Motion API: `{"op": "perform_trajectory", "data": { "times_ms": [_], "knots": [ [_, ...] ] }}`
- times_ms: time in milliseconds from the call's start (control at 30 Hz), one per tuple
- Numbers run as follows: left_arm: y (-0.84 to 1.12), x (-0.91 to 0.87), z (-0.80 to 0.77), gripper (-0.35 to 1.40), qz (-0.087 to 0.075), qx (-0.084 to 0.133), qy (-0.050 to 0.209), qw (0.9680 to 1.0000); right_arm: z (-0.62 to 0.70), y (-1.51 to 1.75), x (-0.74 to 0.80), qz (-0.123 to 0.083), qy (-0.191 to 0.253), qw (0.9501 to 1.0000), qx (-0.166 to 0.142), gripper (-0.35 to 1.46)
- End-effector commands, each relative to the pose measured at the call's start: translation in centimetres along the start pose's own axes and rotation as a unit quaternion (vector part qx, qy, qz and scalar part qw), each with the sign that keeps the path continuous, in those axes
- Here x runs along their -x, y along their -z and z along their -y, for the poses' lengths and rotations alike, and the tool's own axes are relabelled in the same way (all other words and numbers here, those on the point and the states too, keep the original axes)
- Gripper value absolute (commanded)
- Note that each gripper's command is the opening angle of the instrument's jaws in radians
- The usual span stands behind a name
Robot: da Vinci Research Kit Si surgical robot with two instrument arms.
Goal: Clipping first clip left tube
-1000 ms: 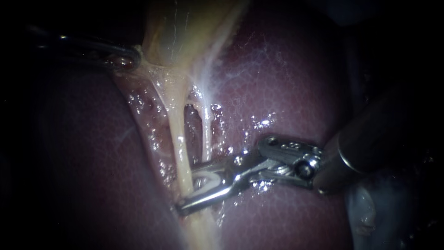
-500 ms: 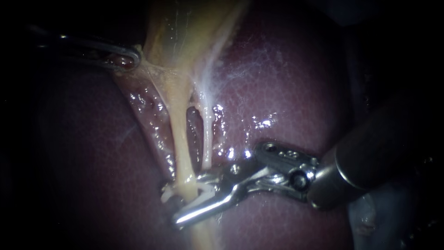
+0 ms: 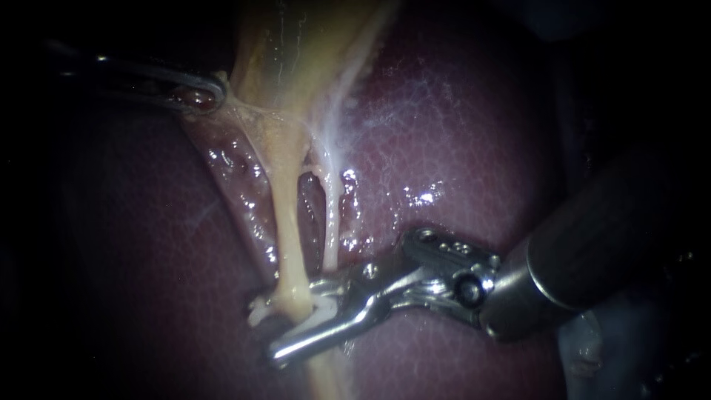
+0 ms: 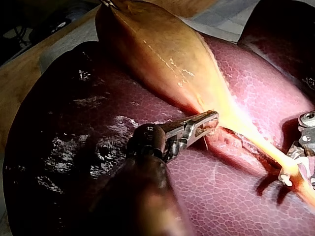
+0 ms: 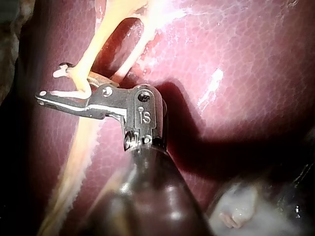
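Endoscope view: right instrument (image 3: 296,322), clip (image 3: 323,310) around left tube (image 3: 286,226); left instrument (image 3: 198,96) on gallbladder (image 3: 296,52).

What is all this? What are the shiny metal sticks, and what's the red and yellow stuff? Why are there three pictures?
This is a surgical robot working on a pig's liver. The dark red part is the liver, the yellowish bag the gallbladder. One picture comes from a small camera close to the tissue; the other two from cameras on each arm. The metal sticks are its two instruments, each ending in small jaws. The left instrument pinches the gallbladder's edge. The right instrument holds a white clip in its jaws, around the left tube, the thicker yellow string.
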Motion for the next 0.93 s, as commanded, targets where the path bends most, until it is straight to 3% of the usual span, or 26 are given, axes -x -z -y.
{"op": "perform_trajectory", "data": {
  "times_ms": [33,333,933],
  "knots": [
    [0.0,0.0,0.0,-0.35,0.0,0.0,0.0,1.0,-0.01,0.02,0.0,-0.001,-0.002,1.0,0.003,0.21],
    [0.0,0.0,0.0,-0.35,0.0,0.0,0.0,1.0,-0.06,0.12,0.0,-0.002,-0.023,0.9996,0.015,-0.35],
    [0.0,0.0,0.0,-0.35,0.0,0.0,0.0,1.0,-0.13,0.16,0.01,-0.007,-0.022,0.9995,0.023,-0.35]
  ]
}}
